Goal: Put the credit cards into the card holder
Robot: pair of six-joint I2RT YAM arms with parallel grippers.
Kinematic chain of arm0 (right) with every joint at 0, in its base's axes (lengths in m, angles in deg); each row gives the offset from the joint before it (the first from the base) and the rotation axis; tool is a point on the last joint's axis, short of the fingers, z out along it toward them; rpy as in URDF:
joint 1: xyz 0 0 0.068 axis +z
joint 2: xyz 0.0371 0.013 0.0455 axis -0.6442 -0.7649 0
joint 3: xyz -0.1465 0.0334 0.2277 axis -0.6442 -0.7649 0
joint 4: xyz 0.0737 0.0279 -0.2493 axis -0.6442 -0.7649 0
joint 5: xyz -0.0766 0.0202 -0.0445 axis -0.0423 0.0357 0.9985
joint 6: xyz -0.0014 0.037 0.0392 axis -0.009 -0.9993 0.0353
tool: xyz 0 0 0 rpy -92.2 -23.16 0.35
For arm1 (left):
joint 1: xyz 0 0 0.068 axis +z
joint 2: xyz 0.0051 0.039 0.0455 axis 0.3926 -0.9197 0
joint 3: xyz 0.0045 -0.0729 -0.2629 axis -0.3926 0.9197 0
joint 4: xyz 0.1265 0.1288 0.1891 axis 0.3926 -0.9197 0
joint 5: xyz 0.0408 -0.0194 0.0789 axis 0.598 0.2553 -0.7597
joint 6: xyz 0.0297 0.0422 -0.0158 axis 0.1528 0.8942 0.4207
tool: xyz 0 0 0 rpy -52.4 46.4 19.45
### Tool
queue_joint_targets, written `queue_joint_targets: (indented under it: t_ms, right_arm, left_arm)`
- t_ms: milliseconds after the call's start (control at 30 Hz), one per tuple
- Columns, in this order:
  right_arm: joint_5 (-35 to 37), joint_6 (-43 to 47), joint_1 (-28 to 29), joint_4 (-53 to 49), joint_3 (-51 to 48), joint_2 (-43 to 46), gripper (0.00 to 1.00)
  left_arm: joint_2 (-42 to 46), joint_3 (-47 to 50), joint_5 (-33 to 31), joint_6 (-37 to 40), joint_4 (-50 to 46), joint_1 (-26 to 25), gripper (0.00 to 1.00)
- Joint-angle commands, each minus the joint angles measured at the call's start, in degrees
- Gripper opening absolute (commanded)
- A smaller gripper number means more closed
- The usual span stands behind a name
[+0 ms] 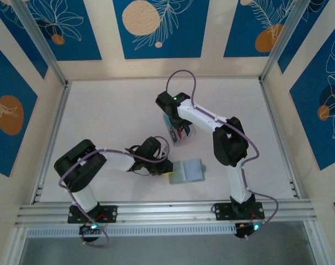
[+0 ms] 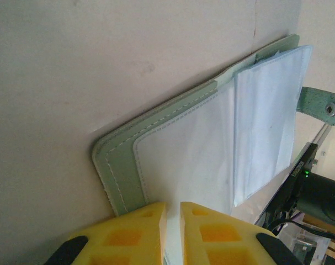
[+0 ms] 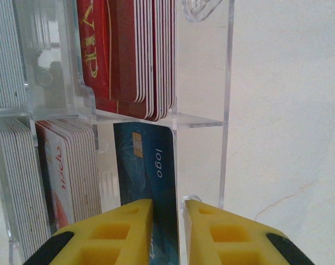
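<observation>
**No card in the wallet yet; first card not yet gripped in the box**

The wallet (image 2: 184,160) is laid open on the table (image 1: 112,116), and nothing is seen in its clear sleeves. Its near edge is at the left gripper (image 2: 173,205), whose fingers are slightly apart.

The cards are stacked on edge in the clear box (image 3: 229,110), which is set apart from the wallet, further from the arms' bases. Red cards (image 3: 117,49) are kept in the far compartment and white cards (image 3: 12,182) at the side. A single blue card (image 3: 148,160) is between the right gripper's open fingers and is not yet lifted out of its compartment.

The task is judged to be at its start. Every card is left to be carried across and slid into a sleeve.
</observation>
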Motion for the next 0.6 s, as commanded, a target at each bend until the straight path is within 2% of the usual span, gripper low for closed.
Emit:
queue_joint_targets:
  t_ms: [0,567]
  right_arm:
    - [2.4,0.5,0.2,-1.4,0.7,-0.4,0.23]
    - [3.4,0.8,0.7,-3.1,2.5,0.1,0.23]
  left_arm:
    - [-0.2,1.9,-1.4,-0.3,-4.7,0.5,0.16]
    - [-0.1,2.8,-1.4,-0.6,-3.6,0.5,0.16]
